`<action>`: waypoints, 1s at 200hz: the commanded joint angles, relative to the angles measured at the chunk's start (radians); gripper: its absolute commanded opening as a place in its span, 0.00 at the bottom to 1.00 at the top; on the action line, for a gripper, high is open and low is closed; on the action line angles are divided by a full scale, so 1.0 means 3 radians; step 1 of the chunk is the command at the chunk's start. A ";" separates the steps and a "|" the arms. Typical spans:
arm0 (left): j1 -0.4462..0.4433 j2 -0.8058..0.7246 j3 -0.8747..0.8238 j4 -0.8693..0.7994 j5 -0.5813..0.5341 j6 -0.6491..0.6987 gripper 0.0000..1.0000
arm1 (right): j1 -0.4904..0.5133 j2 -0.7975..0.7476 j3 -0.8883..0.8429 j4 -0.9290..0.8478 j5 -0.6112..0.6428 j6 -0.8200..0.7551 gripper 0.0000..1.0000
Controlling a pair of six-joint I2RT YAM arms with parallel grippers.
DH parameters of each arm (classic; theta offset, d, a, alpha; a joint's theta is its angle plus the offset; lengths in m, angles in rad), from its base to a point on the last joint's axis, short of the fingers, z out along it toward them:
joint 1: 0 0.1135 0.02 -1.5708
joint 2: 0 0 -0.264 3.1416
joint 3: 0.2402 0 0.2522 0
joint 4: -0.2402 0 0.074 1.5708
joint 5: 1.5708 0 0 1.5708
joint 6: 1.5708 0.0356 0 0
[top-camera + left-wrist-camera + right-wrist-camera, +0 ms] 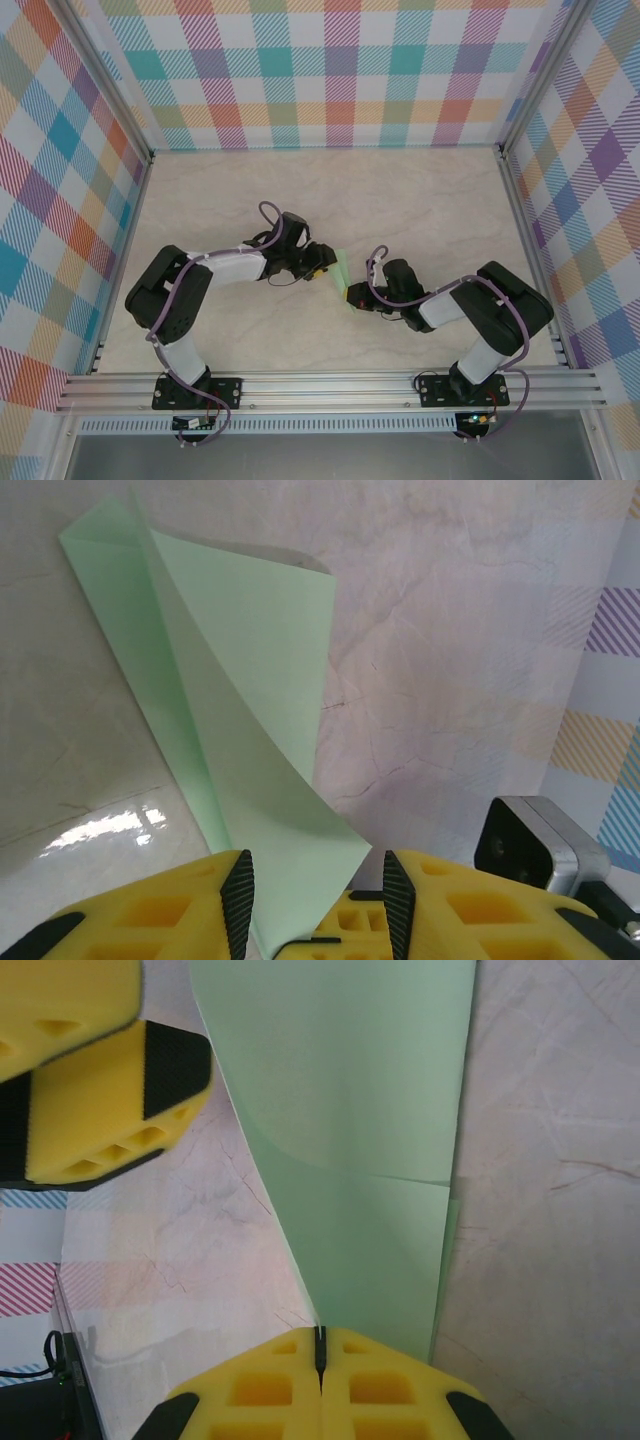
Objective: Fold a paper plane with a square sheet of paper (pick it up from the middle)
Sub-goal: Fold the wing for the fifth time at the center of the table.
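my right gripper (pixel 320 1348) clamped on paper sheet (pixel 350 1110) edge | my left gripper (pixel 317 895) jaws apart astride its corner | bare table (pixel 430 200) around | left wrist: flap curling up

Square sheet of paper (pixel 250 710): plain pale mint green, unpatterned, ahead of the left gripper (pixel 315 880), whose fingers are yellow with black ribbed pads; right gripper (pixel 320 1345) likewise yellow and black. Table (pixel 420 190) beneath both grippers: cream, faint grey-brown marble veining. Walls (pixel 340 70) beyond them: white plaid crossed with teal, orange, pink, purple and yellow stripes.
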 commanded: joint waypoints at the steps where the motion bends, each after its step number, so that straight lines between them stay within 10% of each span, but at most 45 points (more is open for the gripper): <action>1: -0.0034 0.0115 0.0140 0.0208 0.0110 0.0019 0.41 | -0.0021 0.0036 -0.0055 0.0169 -0.0054 0.0081 0.02; 200: -0.0070 0.0419 0.0333 0.0180 0.0148 0.0035 0.40 | -0.0014 -0.0388 0.0631 -0.1540 0.0220 -0.0862 0.39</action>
